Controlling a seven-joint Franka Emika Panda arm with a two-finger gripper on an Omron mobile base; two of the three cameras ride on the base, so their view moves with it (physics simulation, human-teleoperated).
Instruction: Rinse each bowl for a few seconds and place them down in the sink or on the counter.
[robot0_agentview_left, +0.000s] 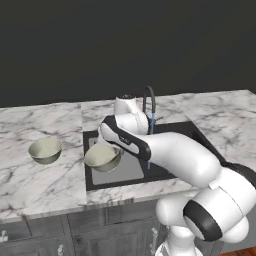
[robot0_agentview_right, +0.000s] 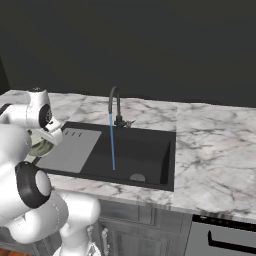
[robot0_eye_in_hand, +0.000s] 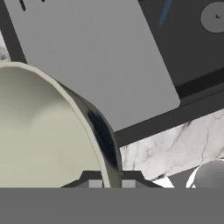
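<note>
Bowl (robot0_eye_in_hand: 43, 131): rigid, glazed, likely slippery wet | hold: rim wall | gripper (robot0_eye_in_hand: 108, 183): closed on bowl rim, apparently secure

At the left of the left base view, one bowl shows a pale beige-olive glaze, plain. The counter (robot0_agentview_left: 40, 175) is white marble with grey veins. The sink (robot0_agentview_right: 145, 155) is black, its drainboard (robot0_eye_in_hand: 96, 61) flat grey, the faucet (robot0_agentview_right: 114, 102) dark, the water stream (robot0_agentview_right: 112, 142) blue.
</note>
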